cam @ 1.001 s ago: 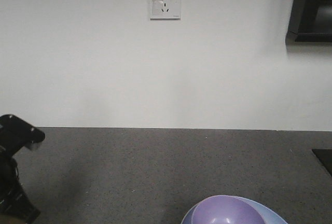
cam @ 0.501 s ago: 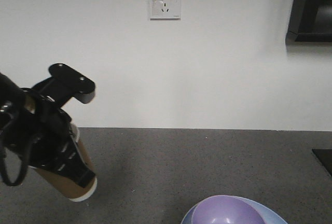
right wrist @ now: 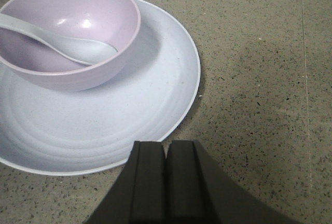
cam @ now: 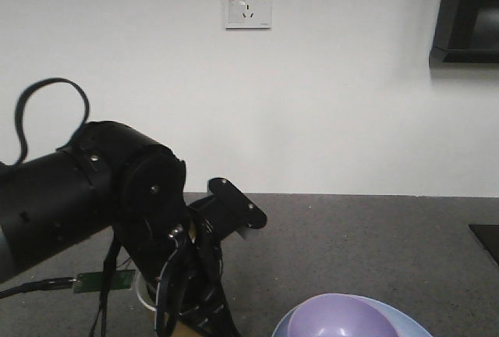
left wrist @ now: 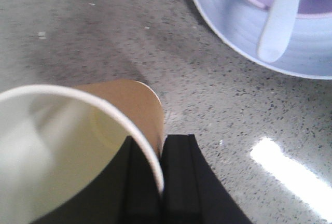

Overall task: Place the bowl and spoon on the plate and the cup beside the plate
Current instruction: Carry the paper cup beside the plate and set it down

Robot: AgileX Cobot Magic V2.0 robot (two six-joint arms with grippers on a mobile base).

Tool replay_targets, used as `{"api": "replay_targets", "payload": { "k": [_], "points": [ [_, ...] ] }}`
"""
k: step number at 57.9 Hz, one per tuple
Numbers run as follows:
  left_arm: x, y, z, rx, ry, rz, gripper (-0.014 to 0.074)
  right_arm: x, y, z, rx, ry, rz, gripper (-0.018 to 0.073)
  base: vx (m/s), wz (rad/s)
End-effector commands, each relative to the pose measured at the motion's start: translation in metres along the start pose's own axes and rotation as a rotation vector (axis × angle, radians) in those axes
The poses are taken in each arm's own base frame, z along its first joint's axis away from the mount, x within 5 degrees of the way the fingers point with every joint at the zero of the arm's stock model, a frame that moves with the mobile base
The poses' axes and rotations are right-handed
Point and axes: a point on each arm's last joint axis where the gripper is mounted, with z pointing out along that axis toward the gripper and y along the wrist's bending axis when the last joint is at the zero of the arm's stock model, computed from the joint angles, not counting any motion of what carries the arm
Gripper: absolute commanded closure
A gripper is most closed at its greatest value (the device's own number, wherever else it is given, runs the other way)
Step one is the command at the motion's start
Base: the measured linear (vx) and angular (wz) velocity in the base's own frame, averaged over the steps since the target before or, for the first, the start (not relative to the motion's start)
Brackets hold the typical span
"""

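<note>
My left gripper (left wrist: 162,143) is shut on the cup (left wrist: 78,146), pinching its wall and rolled rim; the cup is brown outside, cream inside and tilted. In the front view the black left arm (cam: 117,204) hides most of the cup, left of the plate (cam: 409,325). The lavender bowl (right wrist: 67,32) sits on the pale blue-grey plate (right wrist: 129,110), and the pale spoon (right wrist: 57,42) lies in the bowl with its handle over the rim. Just off the plate's near edge, my right gripper (right wrist: 166,149) is shut with nothing in it.
The grey speckled countertop (cam: 351,235) runs back to a white wall with a socket (cam: 248,3). A dark flat edge (cam: 487,239) shows at the counter's far right. A dark cabinet (cam: 468,13) hangs at the upper right.
The left arm has swung in from the left edge with the cup, moving right to just left of the plate. Bowl and plate have not moved.
</note>
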Motion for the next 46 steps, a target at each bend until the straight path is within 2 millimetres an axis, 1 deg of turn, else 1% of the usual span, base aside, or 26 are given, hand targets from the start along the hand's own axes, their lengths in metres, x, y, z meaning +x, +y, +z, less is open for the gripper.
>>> {"api": "replay_targets", "payload": {
  "k": [1,6,17,22,31,46],
  "points": [
    [-0.004,-0.003,-0.020,-0.020,-0.073,0.016,0.0596,-0.015,-0.002,-0.005,0.014,-0.099,0.000,0.0568,0.00,0.00],
    [-0.006,-0.004,-0.021,-0.021,-0.079,0.028,0.0596,-0.015,-0.002,-0.005,0.014,-0.099,0.000,0.0568,0.00,0.00],
    [-0.016,-0.002,-0.043,-0.025,-0.157,0.029,0.0596,-0.015,-0.002,-0.005,0.015,-0.100,0.000,0.0568,0.00,0.00],
    [-0.018,-0.003,-0.046,-0.012,-0.171,0.024,0.0596,-0.015,-0.002,-0.005,0.015,-0.100,0.000,0.0568,0.00,0.00],
    [-0.020,-0.007,-0.042,0.027,-0.167,0.017,0.0596,-0.015,-0.002,-0.005,0.015,-0.100,0.000,0.0568,0.00,0.00],
    [-0.025,-0.011,-0.025,0.081,-0.135,0.006,0.0596,-0.015,-0.002,-0.005,0.015,-0.100,0.000,0.0568,0.00,0.00]
  ]
}}
